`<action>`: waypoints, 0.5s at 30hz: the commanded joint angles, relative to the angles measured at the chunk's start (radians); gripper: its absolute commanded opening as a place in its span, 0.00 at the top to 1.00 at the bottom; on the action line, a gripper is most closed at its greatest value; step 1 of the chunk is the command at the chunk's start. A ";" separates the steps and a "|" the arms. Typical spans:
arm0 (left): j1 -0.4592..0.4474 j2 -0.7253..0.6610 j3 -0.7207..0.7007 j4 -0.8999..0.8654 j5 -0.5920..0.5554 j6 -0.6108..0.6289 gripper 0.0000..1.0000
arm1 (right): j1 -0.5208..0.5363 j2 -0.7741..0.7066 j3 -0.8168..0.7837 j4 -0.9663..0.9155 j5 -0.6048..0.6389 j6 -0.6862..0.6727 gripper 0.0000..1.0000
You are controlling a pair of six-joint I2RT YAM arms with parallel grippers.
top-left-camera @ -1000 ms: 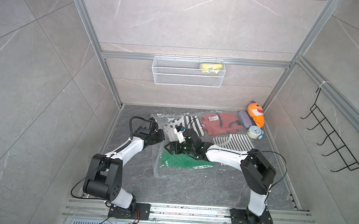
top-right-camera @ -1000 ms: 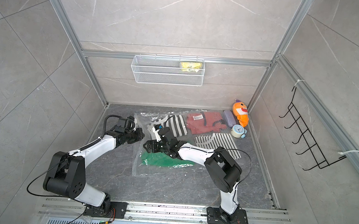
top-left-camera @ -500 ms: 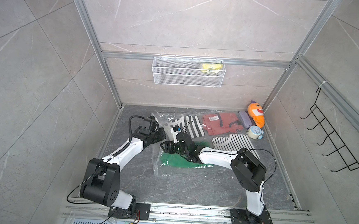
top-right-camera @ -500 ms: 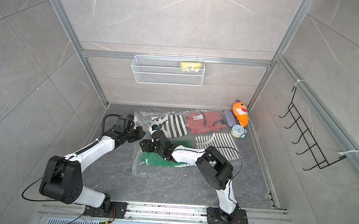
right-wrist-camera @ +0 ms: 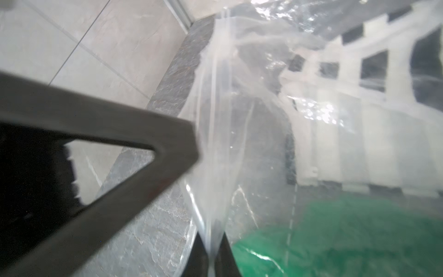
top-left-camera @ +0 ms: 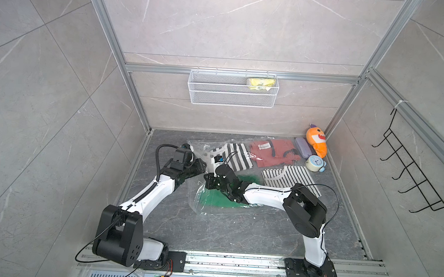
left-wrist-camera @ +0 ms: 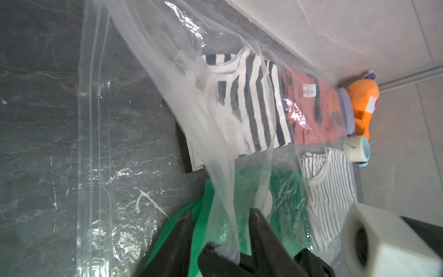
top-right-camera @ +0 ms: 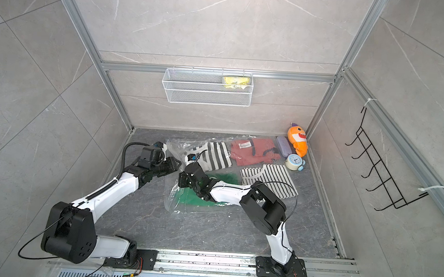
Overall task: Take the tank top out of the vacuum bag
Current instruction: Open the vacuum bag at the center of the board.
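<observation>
Toward the back of the dark stone table (top-left-camera: 209,236), in both top views, the vacuum bag (top-left-camera: 206,209) lies flat, with a green garment (top-left-camera: 217,199), a wide-striped shirt (top-left-camera: 237,158) and a red garment (top-left-camera: 270,152) under its clear plastic. Both arms reach to the bag's left edge, where the left end effector (top-left-camera: 202,167) sits just beside the right end effector (top-left-camera: 207,180).

From the left wrist, the left end effector (left-wrist-camera: 220,213) shows its jaws standing apart. A raised fold of the vacuum bag (left-wrist-camera: 167,72) passes between them without being pinched, above the green garment (left-wrist-camera: 282,191).

From the right wrist, the right end effector (right-wrist-camera: 212,239) is closed tight on an upright pleat of the vacuum bag (right-wrist-camera: 239,144), and the green garment (right-wrist-camera: 335,239) shows through the plastic just beside it.
</observation>
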 commanded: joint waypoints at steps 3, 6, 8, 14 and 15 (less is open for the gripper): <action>0.050 -0.162 -0.019 -0.019 -0.137 -0.008 0.42 | -0.001 -0.007 0.045 -0.031 0.022 -0.056 1.00; 0.150 -0.231 -0.066 -0.001 -0.089 -0.015 0.41 | 0.005 -0.025 0.055 -0.043 0.019 -0.099 1.00; 0.215 -0.225 -0.092 0.034 0.005 -0.018 0.42 | 0.008 -0.038 0.069 -0.062 0.025 -0.132 1.00; 0.230 -0.083 -0.097 0.091 0.132 0.033 0.43 | 0.018 -0.047 0.123 -0.130 0.007 -0.201 1.00; 0.230 -0.056 -0.100 0.119 0.148 0.022 0.44 | 0.021 -0.049 0.129 -0.141 0.012 -0.209 1.00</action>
